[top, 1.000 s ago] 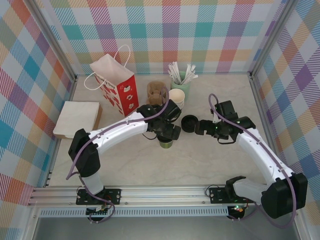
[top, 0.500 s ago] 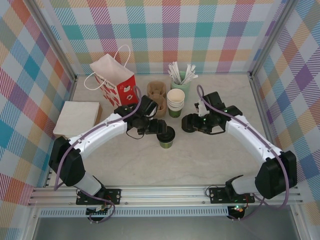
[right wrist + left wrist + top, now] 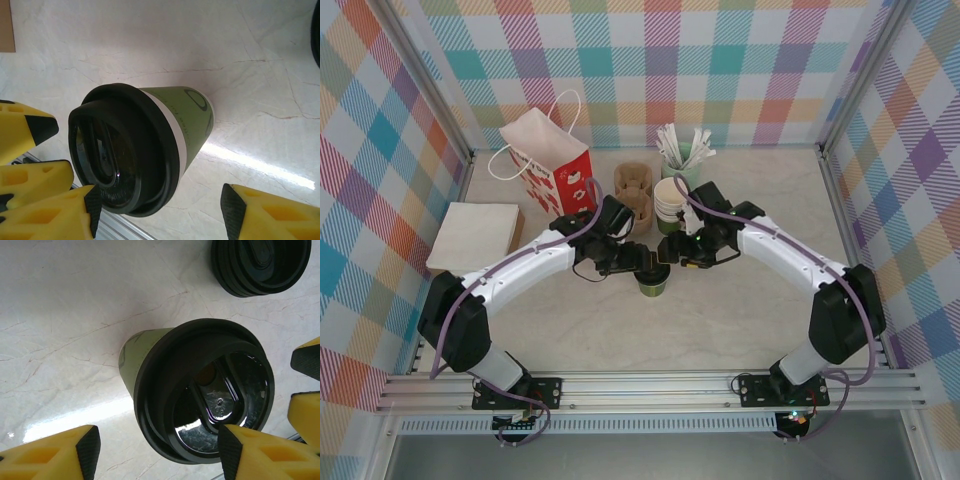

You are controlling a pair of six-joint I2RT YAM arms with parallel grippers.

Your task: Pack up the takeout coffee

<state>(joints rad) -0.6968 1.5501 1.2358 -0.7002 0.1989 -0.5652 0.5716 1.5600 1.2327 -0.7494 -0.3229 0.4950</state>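
The takeout coffee (image 3: pixel 652 285) stands upright on the table, a dark green cup (image 3: pixel 187 117) with its black lid (image 3: pixel 210 395) on top. My left gripper (image 3: pixel 157 450) hovers over it, open, one finger (image 3: pixel 60 455) over bare table and the other finger (image 3: pixel 260 455) overlapping the lid's rim. My right gripper (image 3: pixel 160 210) is open too, one finger (image 3: pixel 55 212) at the lid's edge and the other finger (image 3: pixel 272 215) clear of the cup. In the top view the left gripper (image 3: pixel 642 260) and right gripper (image 3: pixel 672 254) meet just above the cup.
A stack of spare black lids (image 3: pixel 260 262) lies just beyond the cup. Behind it stand the lidless cups (image 3: pixel 672 198), a cardboard carrier (image 3: pixel 633 183), the stirrer pot (image 3: pixel 682 160) and a red-and-white paper bag (image 3: pixel 555 170). A tan box (image 3: pixel 475 238) sits at the left.
My right gripper has swung left from the lid stack to the cup. The left gripper drew back off the cup, showing the lid on it, then edged close again.
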